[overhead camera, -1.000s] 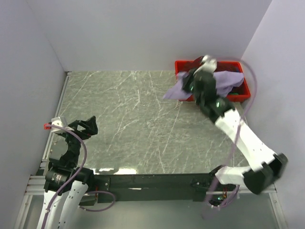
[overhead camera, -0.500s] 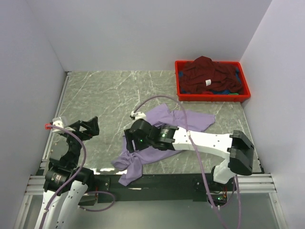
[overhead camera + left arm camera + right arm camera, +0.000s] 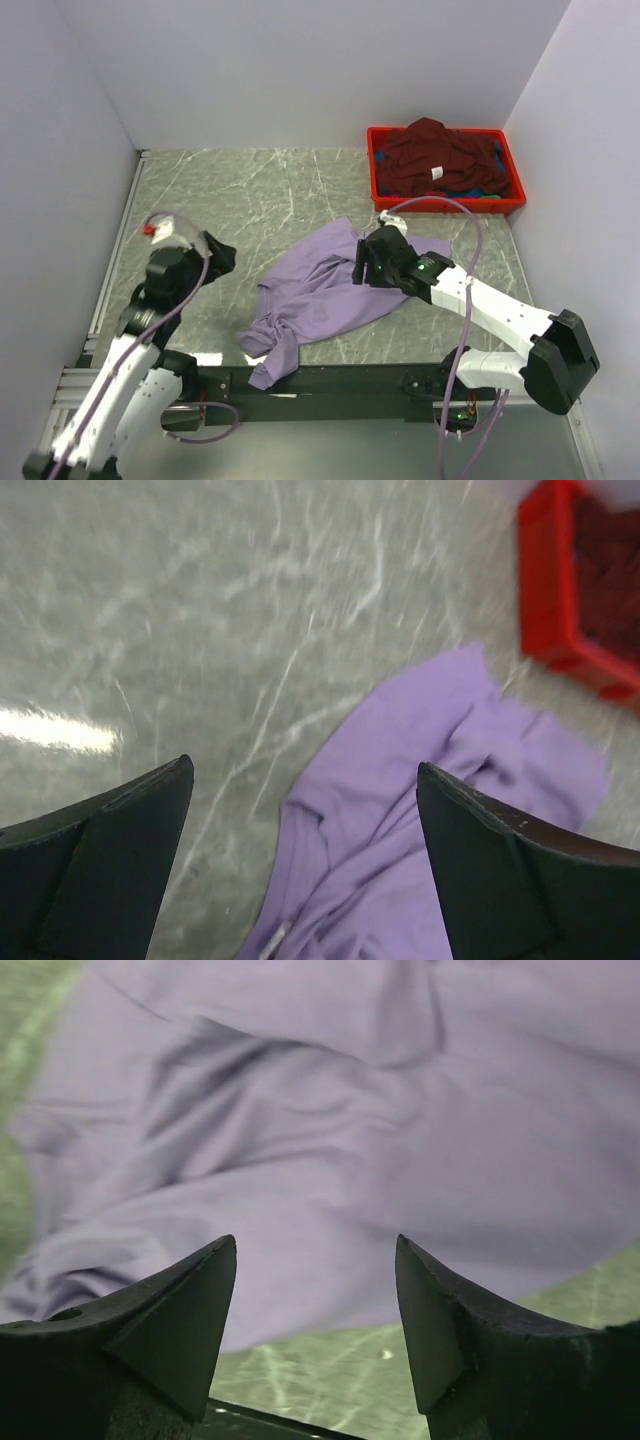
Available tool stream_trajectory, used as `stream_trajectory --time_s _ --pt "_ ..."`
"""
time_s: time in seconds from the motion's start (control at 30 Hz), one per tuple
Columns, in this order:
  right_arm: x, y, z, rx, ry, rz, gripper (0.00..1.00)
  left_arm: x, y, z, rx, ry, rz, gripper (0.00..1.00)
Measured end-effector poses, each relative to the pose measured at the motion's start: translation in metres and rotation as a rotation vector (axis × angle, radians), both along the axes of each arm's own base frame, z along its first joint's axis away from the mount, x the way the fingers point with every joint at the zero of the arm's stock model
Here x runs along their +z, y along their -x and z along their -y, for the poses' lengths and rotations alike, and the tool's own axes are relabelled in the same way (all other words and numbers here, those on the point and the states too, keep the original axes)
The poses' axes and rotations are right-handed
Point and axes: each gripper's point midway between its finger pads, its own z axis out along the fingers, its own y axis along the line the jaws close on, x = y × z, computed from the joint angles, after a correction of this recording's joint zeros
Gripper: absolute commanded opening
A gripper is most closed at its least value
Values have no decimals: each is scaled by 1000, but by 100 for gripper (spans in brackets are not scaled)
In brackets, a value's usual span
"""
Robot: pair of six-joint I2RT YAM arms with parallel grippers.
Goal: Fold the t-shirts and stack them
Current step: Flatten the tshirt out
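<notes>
Top external: right hand released lavender t-shirt.

A grey-green marbled tabletop with white veins filled the middle. Plain pale walls closed it in from 9 through 12 to 3 o'clock. A metal strip edged it at 9 o'clock, and a bright glare lay near 6 o'clock.

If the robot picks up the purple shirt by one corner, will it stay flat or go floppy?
Probably floppy: the purple shirt lies wrinkled and bunched on the table, so it would likely droop. Its folds look thin and soft, so it is probably light.
</notes>
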Motion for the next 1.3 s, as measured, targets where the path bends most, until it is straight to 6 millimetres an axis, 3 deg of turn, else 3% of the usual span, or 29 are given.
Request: stream_trajectory --time_s 0.13,0.27,0.43,0.57,0.77,0.87,0.9,0.93,1.0,1.03,1.2,1.3 --pt "-22 6 17 -22 21 -50 71 -46 -16 24 -101 -23 -243 90" --pt "-24 3 17 -15 7 -44 71 -84 -30 47 -200 -56 -432 81" --pt "-19 1 19 -9 -4 -18 71 -111 -48 78 -308 -141 -554 65" --pt "-12 -1 23 -11 -18 16 71 -130 -62 99 -373 -209 -623 61" --pt "-9 0 31 -15 -22 40 71 -163 -43 112 -412 -301 -744 57" --pt "-10 1 34 -11 -22 45 71 -169 -35 117 -423 -338 -765 47" --pt "-10 1 35 -11 -23 49 71 -170 -33 119 -425 -347 -767 42" --pt "-11 1 36 -8 -22 49 71 -171 -33 119 -419 -362 -767 27" --pt "-12 2 38 -3 -18 50 71 -173 -34 120 -402 -370 -774 6" --pt "-13 2 39 -2 -15 51 71 -173 -35 121 -389 -375 -775 1" --pt "-11 4 44 5 -14 65 71 -171 -38 106 -278 -412 -777 1" --pt "-8 4 47 6 -20 80 71 -169 -33 67 -149 -410 -802 1"
